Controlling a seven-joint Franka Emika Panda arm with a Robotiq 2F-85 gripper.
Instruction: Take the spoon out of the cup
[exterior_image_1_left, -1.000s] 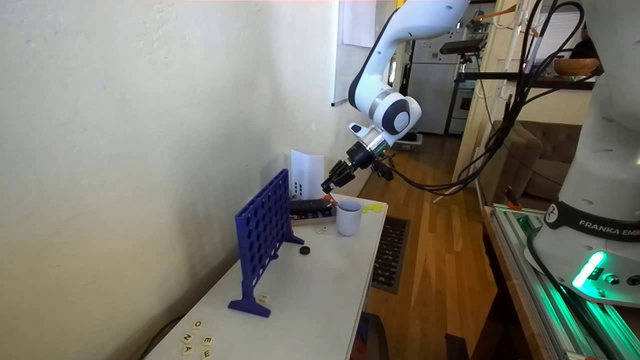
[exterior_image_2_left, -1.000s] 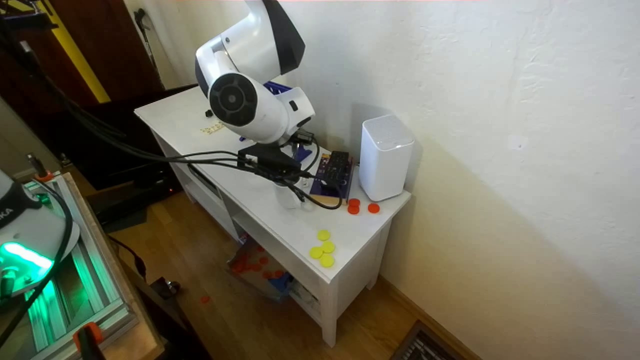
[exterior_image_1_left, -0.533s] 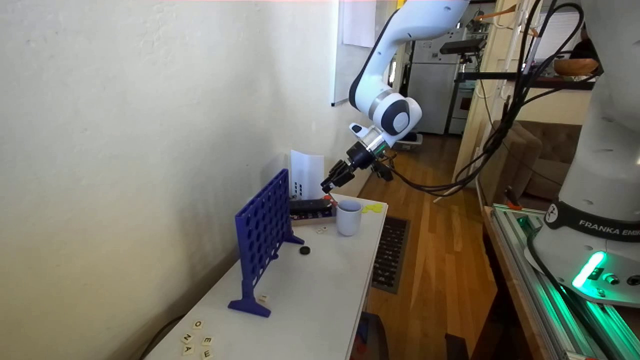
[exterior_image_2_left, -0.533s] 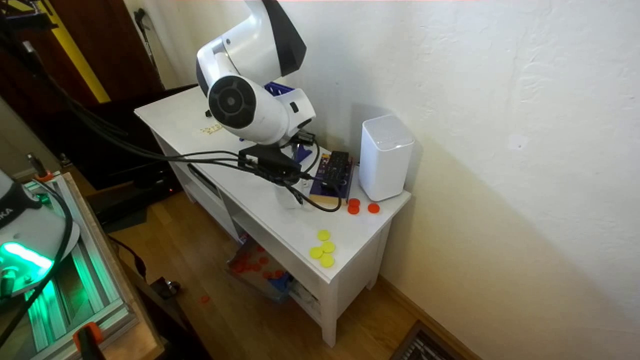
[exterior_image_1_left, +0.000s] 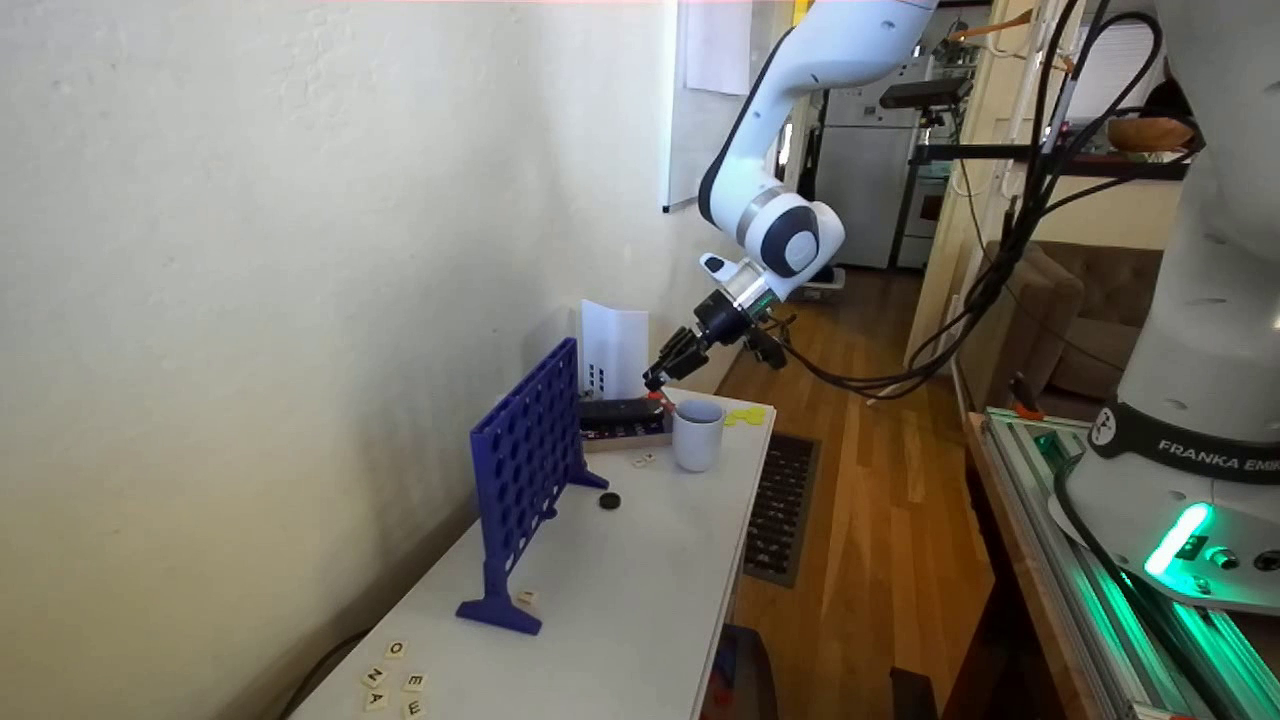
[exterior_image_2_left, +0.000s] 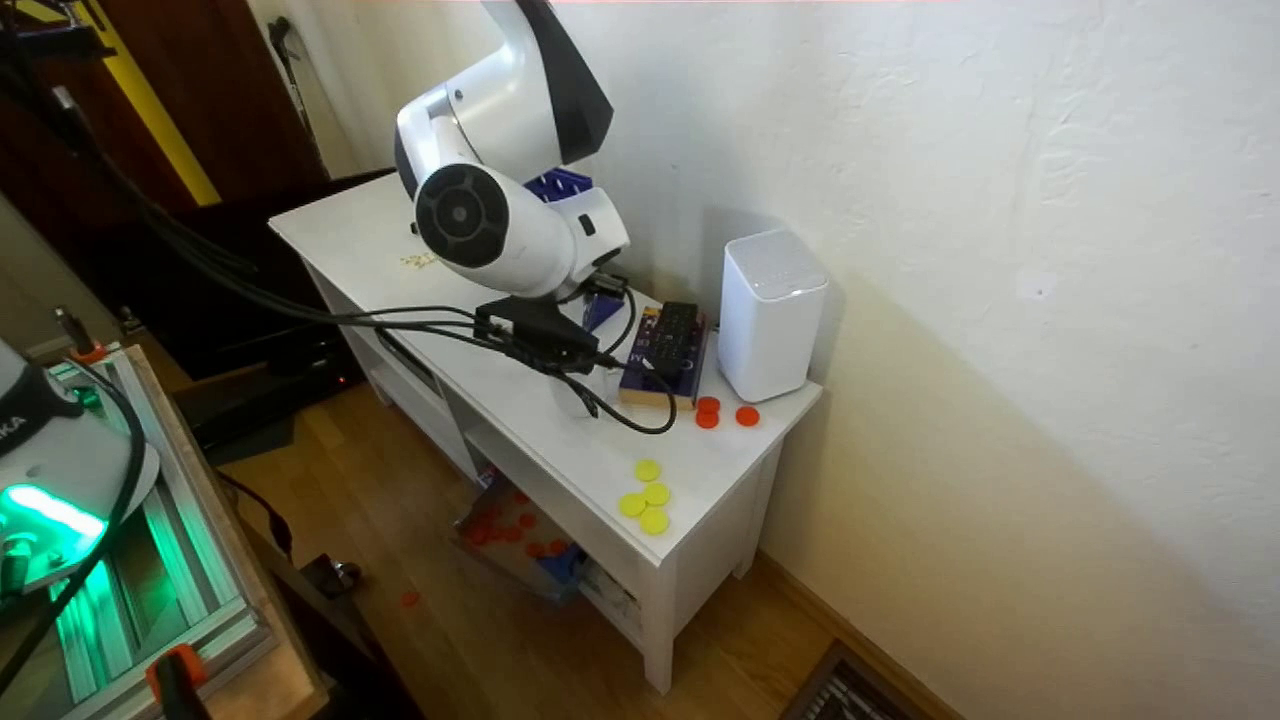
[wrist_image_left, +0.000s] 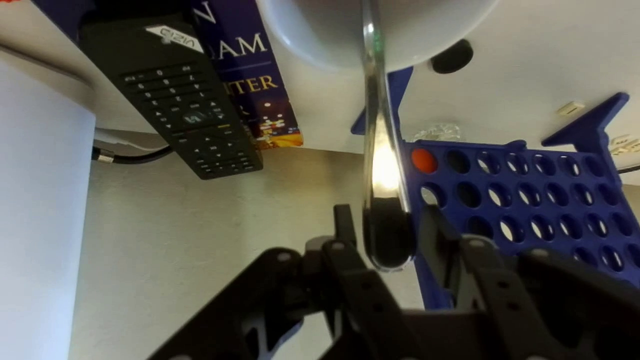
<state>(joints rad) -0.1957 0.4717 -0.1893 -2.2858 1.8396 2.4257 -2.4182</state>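
Over the white table (exterior_image_1_left: 640, 570) hangs the arm (exterior_image_2_left: 525, 235), near the upright blue board (exterior_image_1_left: 525, 455). The gripper (wrist_image_left: 389, 222), hidden by the arm in an exterior view, has its fingers a little apart. The upright cup (exterior_image_1_left: 697, 440) holds the leaning spoon (wrist_image_left: 382, 155), its handle seen between those fingers, a gap at one side; contact opposite, I can't tell. Only the wrist view shows the board's red disc (wrist_image_left: 424, 160).

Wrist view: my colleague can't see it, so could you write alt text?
A metal spoon sticks out of the white cup at top, its handle end framed by the open end effector. At left, a remote lies on a book; at right is a blue grid board.
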